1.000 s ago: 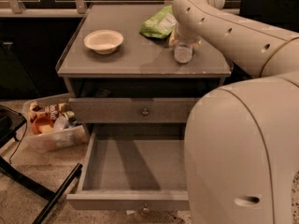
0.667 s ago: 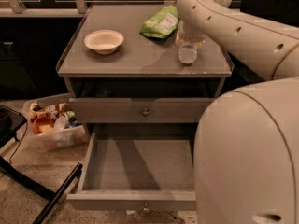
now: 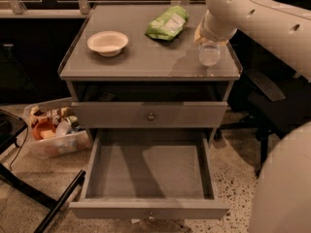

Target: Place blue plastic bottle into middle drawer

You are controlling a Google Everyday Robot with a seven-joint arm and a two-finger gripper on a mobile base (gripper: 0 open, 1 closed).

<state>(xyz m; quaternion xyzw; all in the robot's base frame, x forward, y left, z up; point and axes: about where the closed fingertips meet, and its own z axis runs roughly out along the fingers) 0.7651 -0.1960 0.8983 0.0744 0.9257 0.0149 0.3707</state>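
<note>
The blue plastic bottle (image 3: 210, 54) hangs just under the end of my white arm, over the right side of the cabinet top (image 3: 146, 62), close to its right edge. My gripper (image 3: 209, 41) is at the bottle's top, mostly hidden by the wrist, and shut on it. The middle drawer (image 3: 146, 171) is pulled fully open below, its grey floor bare, with its knob at the front (image 3: 151, 218). The bottle is above and to the right of the drawer's back right corner.
A white bowl (image 3: 108, 42) and a green snack bag (image 3: 167, 23) lie on the cabinet top. The upper drawer front (image 3: 150, 114) is closed. A clear bin of items (image 3: 51, 130) sits on the floor at left, with black chair legs (image 3: 29, 193) nearby. My arm's body (image 3: 286, 183) fills the lower right.
The arm has carried the bottle to the right across the cabinet top, nearer the right edge. The bowl, bag and drawer have not moved.
</note>
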